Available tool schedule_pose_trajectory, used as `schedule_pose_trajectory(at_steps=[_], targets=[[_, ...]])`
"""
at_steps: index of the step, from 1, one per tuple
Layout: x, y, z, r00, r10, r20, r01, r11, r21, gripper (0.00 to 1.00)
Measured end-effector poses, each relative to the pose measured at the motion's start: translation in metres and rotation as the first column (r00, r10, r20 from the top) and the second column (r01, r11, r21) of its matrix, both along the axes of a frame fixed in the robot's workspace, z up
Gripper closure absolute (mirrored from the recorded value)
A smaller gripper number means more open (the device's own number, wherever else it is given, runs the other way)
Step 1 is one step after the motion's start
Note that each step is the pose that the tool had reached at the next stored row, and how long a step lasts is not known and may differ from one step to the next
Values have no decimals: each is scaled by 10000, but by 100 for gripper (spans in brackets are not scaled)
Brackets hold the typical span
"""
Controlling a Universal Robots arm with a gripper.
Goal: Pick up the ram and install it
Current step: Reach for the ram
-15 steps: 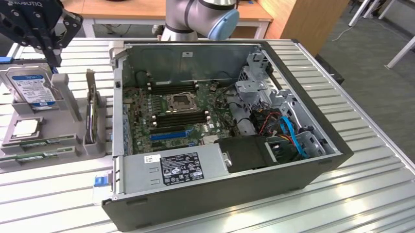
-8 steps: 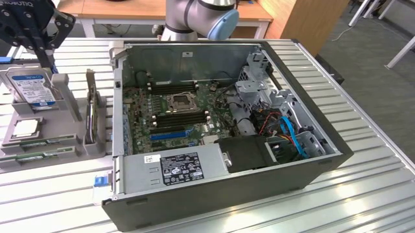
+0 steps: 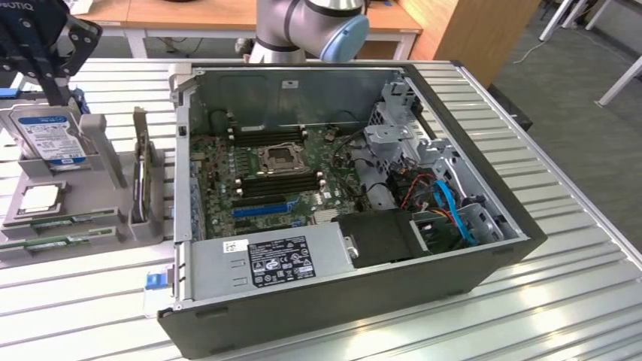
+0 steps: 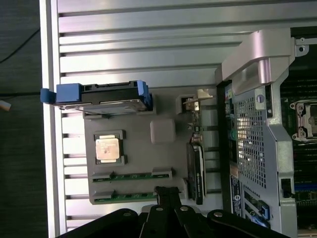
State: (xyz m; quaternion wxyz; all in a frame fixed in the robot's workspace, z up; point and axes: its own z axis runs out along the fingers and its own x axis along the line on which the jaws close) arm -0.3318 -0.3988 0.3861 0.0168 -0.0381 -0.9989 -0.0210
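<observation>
My hand (image 4: 168, 192) is shut with nothing between its fingers. It hangs above the grey holder (image 4: 138, 154), which sits on the slatted counter (image 3: 572, 256) to the exterior view's left of the open computer case (image 3: 331, 301).

The ram has not been picked up. One ram stick (image 4: 132, 176) stands on its long edge in a groove of the holder on the near side of the processor chip (image 4: 109, 148). A second ram stick (image 4: 121, 199) stands in the next groove, at the holder's near edge. I judge the grooves keep each stick straight and in a known spot, so fingers can close on its flat sides.

In the wrist view the fingertips sit over the ends of those two grooves, and I cannot tell which stick they favour. The hard drive (image 3: 45, 135) and the expansion card (image 3: 146, 177) stand upright in their own slots, clear of the sticks.

The case lies on its side with the motherboard (image 3: 266, 173) facing up. I reckon that is so a stick can be pressed straight down into the memory slots (image 3: 279, 183).
</observation>
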Motion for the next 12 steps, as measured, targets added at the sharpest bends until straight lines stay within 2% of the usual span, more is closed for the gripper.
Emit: schedule_pose_trajectory(at_steps=[12], targets=[[-182, 0, -10, 10000, 1, -97, -1, 10000, 1, 90]])
